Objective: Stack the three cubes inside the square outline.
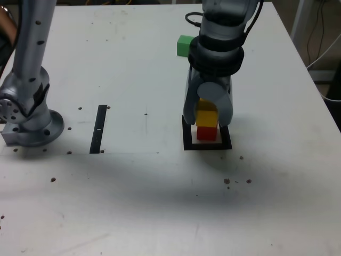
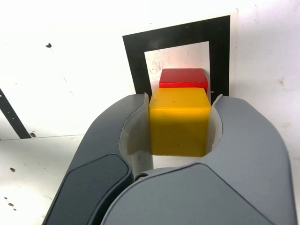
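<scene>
The grey gripper (image 1: 207, 124) pinches the small solid yellow cube (image 1: 207, 117) directly above the small red cube (image 1: 206, 133). The red cube sits inside the black tape square outline (image 1: 188, 140). The small green cube (image 1: 184, 46) lies far behind on the white tabletop (image 1: 133, 202).

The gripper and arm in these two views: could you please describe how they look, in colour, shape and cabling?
The arm is matte silver-grey, a tubular link with small dark screw holes, rising from a round flanged base. The gripper has two broad, rounded grey fingers with paler inner pads, below a ribbed black collar. A black cable loops beside the wrist. No markings are legible.
</scene>
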Tool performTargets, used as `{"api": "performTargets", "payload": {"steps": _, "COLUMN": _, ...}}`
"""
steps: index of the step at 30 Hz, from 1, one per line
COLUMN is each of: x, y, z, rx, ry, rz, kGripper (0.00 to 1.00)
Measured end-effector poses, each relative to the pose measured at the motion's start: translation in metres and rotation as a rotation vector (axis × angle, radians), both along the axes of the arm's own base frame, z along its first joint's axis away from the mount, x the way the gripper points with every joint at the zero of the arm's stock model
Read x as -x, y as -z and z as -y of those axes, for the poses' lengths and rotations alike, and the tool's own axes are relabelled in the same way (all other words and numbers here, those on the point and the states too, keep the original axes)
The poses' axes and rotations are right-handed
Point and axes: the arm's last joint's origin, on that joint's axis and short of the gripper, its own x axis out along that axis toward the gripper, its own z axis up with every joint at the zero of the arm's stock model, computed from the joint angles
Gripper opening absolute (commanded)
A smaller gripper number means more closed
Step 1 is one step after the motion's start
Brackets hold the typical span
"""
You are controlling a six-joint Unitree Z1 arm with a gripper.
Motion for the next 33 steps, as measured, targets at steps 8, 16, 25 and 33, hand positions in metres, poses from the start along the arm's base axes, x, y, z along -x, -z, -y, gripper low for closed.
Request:
{"api": "performTargets", "payload": {"steps": 8, "x": -0.001, "y": 0.0, "z": 0.0, "rx": 0.0, "ry": 0.007, "rz": 0.005, "kGripper": 0.32}}
{"api": "performTargets", "payload": {"steps": 16, "x": 0.002, "y": 0.003, "z": -0.005, "rx": 0.007, "ry": -0.002, "rz": -0.013, "kGripper": 0.88}}
{"api": "performTargets", "payload": {"steps": 25, "x": 0.009, "y": -0.002, "z": -0.007, "rx": -0.015, "ry": -0.018, "rz": -0.005, "kGripper": 0.99}}
{"api": "performTargets", "payload": {"steps": 33, "x": 0.017, "y": -0.019, "z": -0.01, "rx": -0.044, "ry": -0.018, "rz": 0.047, "kGripper": 0.99}}
